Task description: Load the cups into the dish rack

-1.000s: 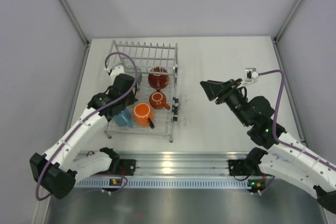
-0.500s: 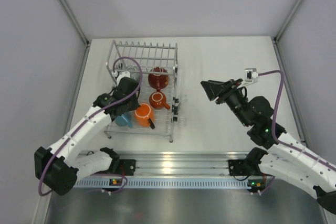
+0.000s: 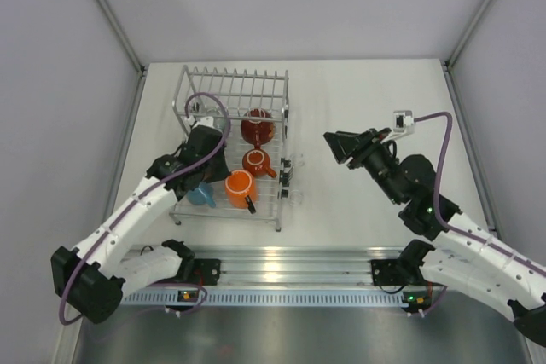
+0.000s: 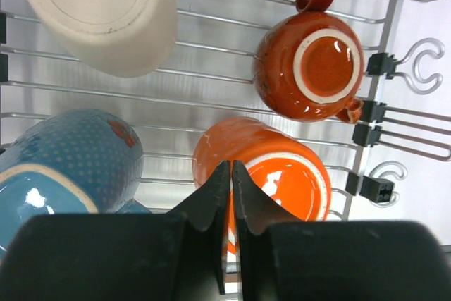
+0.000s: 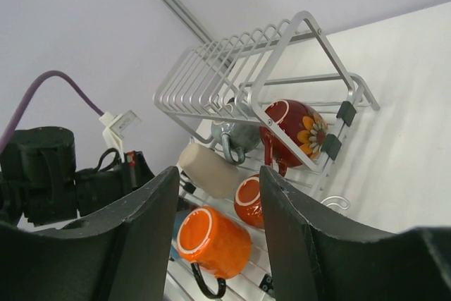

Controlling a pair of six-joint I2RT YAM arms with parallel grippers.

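My left gripper [image 4: 230,168]: fingers pressed together, empty, over the bright orange mug [image 4: 282,181]. Dark red-orange mug [image 4: 310,68] at one o'clock, grey-beige mug [image 4: 99,12] at eleven, light blue mug [image 4: 63,167] at nine, all inside the dish rack [image 3: 235,87]. My right gripper [image 5: 217,170]: fingers apart, empty, well clear of the rack.

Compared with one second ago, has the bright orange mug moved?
Yes. The bright orange mug shifted slightly right, toward the right side of the dish rack, in the top view.
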